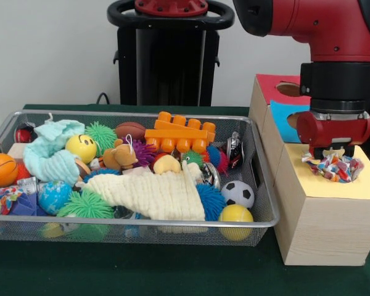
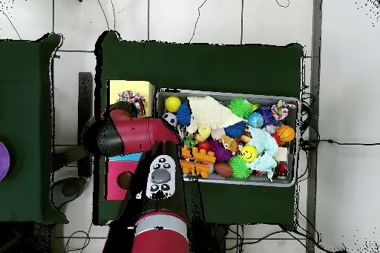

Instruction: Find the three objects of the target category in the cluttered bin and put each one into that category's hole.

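Gripper point(image 1: 333, 152) sits low over the yellow-topped wooden box point(image 1: 324, 216), jaws open at the multicolour knotted rope toy point(image 1: 334, 167); toy rests on the yellow top. In the overhead view the toy point(image 2: 130, 99) is near the middle of the box's yellow top. Behind it: blue-topped box section point(image 1: 283, 121), then red-topped section point(image 1: 273, 87) with a round hole point(image 1: 288, 89). At 9 o'clock of the boxes in the front view, silver wire mesh bin point(image 1: 259, 185) full of clutter: cream muslin cloth point(image 1: 154, 194), orange plastic brick block point(image 1: 179, 135), black-and-white mini football point(image 1: 238, 193), yellow ball point(image 1: 235, 214), yellow smiley ball point(image 1: 81, 148).
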### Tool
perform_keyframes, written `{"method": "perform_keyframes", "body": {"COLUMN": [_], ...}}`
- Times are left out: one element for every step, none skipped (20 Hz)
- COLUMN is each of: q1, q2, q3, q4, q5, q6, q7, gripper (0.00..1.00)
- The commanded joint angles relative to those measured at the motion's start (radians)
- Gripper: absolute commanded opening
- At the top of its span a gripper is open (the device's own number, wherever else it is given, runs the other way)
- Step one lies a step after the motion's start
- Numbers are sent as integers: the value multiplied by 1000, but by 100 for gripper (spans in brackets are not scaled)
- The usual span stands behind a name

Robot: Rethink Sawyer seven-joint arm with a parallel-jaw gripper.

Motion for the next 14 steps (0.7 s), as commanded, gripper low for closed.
{"method": "perform_keyframes", "body": {"q1": [-2,-9,-22,-39,-48,-57,-54,-57,-60,-68,-76,-84,-88,-86], "q2": [9,-7,-29,-55,-73,-91,-98,-101,-105,-116,-127,-137,-142,-142], "q3": [53,61,74,91,99,106,100,101,104,111,119,128,131,129], "q4": [36,46,63,83,96,109,113,120,128,140,150,154,156,154], "q5": [-39,-41,-43,-43,-44,-45,-50,-55,-60,-63,-66,-65,-64,-64], "q6": [168,171,176,178,185,192,187,171,162,158,153,161,161,161], "q7": [68,63,56,50,44,38,38,40,40,37,36,31,31,33], "gripper": [100,100,100,100,100,100,100,100,100,100,100,100,100,100]}}
